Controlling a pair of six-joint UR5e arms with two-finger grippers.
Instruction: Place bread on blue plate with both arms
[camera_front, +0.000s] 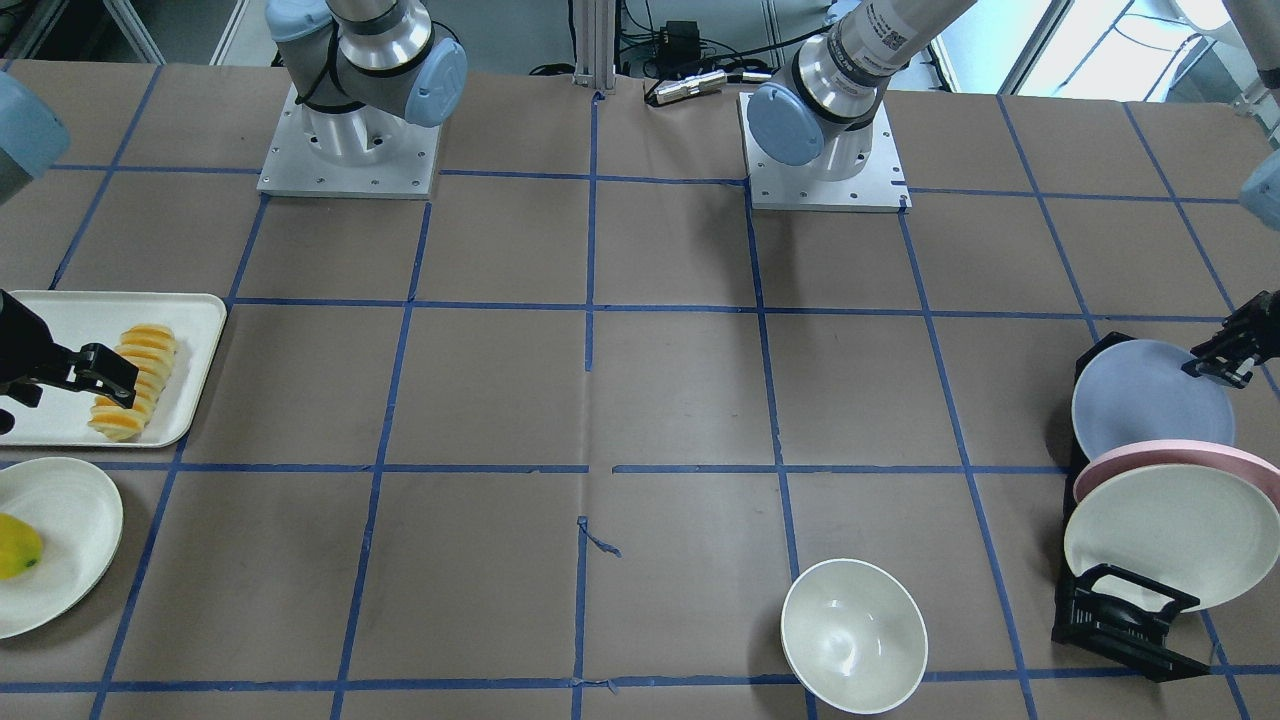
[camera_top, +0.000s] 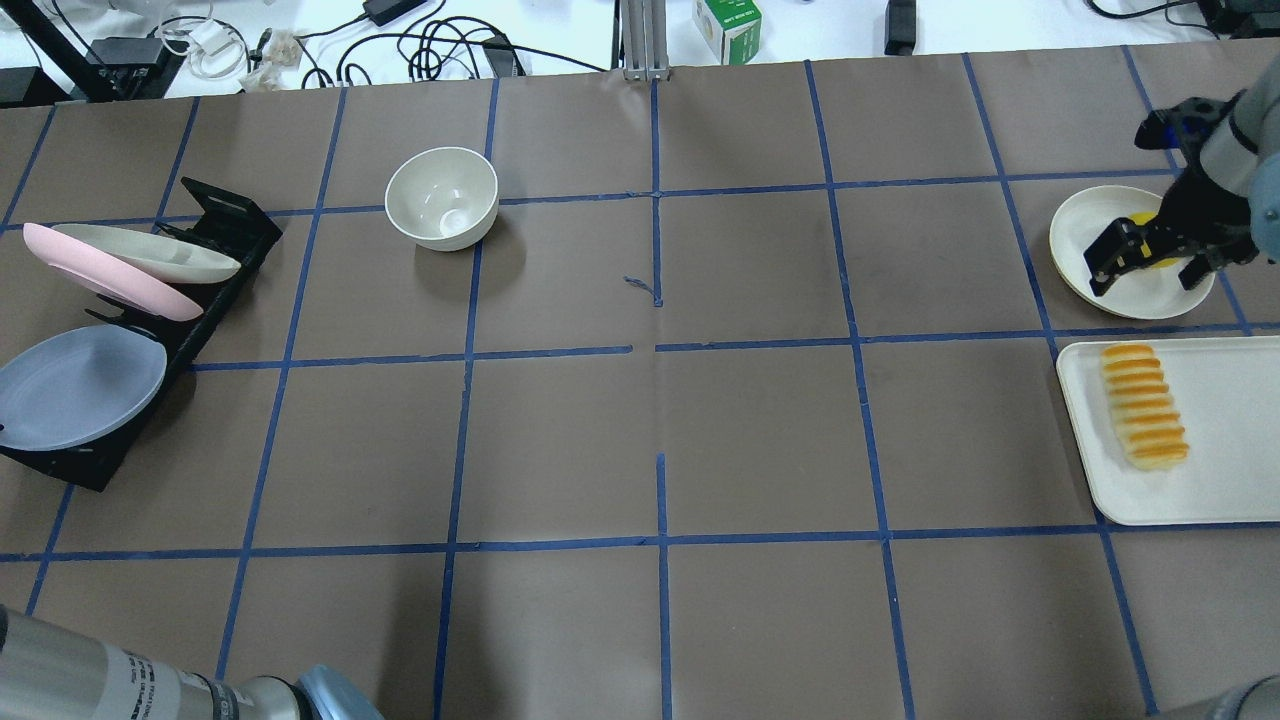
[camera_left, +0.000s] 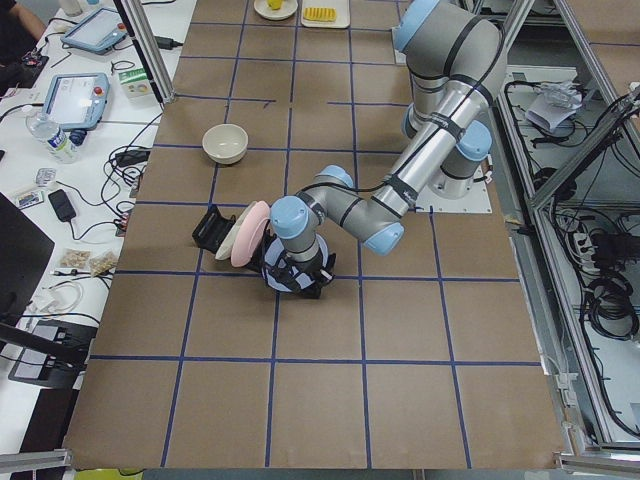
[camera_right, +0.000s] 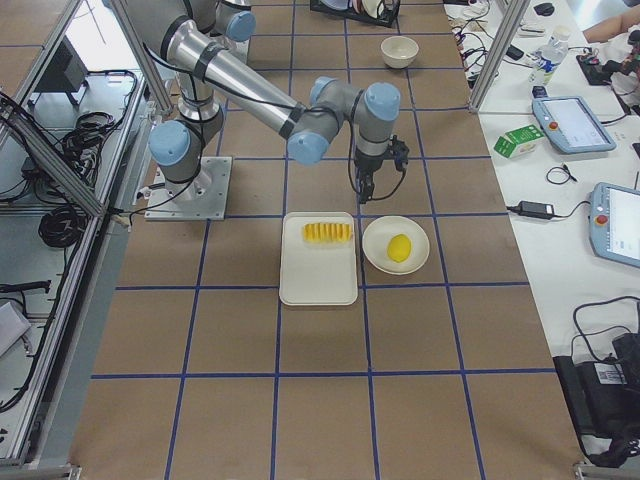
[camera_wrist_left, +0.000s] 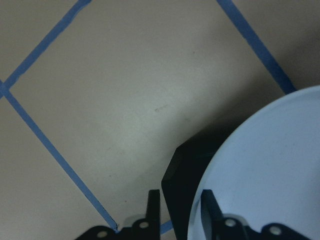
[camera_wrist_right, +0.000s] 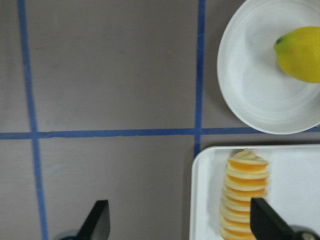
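The bread (camera_front: 135, 380) lies on a white tray (camera_front: 60, 320); it also shows in the overhead view (camera_top: 1145, 405) and the right wrist view (camera_wrist_right: 245, 195). My right gripper (camera_top: 1145, 262) is open and empty, above the tray's edge near the loaf's end, with its fingertips (camera_wrist_right: 100, 225) spread wide. The blue plate (camera_front: 1150, 395) leans in a black rack (camera_front: 1120, 620). My left gripper (camera_front: 1215, 370) is at the plate's upper rim. In the left wrist view its jaws stand narrowly apart and straddle the rim of the plate (camera_wrist_left: 270, 175), with a gap at one finger.
A pink plate (camera_front: 1170, 458) and a cream plate (camera_front: 1170, 530) lean in the same rack. A cream bowl (camera_front: 853, 635) stands on the table. A yellow fruit (camera_front: 18, 545) lies on a cream plate (camera_front: 70, 520) beside the tray.
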